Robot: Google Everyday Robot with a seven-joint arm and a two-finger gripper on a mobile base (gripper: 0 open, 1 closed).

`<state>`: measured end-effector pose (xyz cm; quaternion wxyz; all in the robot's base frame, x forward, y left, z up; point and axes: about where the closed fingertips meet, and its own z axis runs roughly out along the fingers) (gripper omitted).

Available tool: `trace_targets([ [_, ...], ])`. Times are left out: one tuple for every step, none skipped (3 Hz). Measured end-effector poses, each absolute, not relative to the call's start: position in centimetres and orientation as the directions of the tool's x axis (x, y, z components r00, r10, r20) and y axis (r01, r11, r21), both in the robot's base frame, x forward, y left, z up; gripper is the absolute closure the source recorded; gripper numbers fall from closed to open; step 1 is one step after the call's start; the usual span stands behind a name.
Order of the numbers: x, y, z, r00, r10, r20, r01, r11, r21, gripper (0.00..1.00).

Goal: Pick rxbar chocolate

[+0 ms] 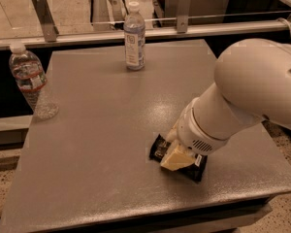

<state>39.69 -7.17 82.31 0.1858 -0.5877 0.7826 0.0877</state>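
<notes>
The rxbar chocolate is a flat black bar with white lettering. It lies on the grey table near the front right. My gripper comes down from the big white arm and sits right on top of the bar's middle. It hides the middle of the bar, so only the left end and the right end show. The bar lies flat on the table.
A clear water bottle with a blue label stands upright at the table's far edge. A second clear bottle with a red label stands tilted at the left edge. A metal rail runs behind the table.
</notes>
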Motion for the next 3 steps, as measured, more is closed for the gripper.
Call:
trace_targets([
  [40.2, -7.5, 82.6, -0.247, -0.879, -0.408, -0.948, 0.306, -0.085, 0.87],
  [41.3, -7.7, 83.5, -0.237, -0.871, -0.429, -0.947, 0.306, -0.099, 1.00],
  [43.2, -8.1, 85.2, -0.211, -0.844, -0.493, -0.952, 0.292, -0.093, 1.00],
])
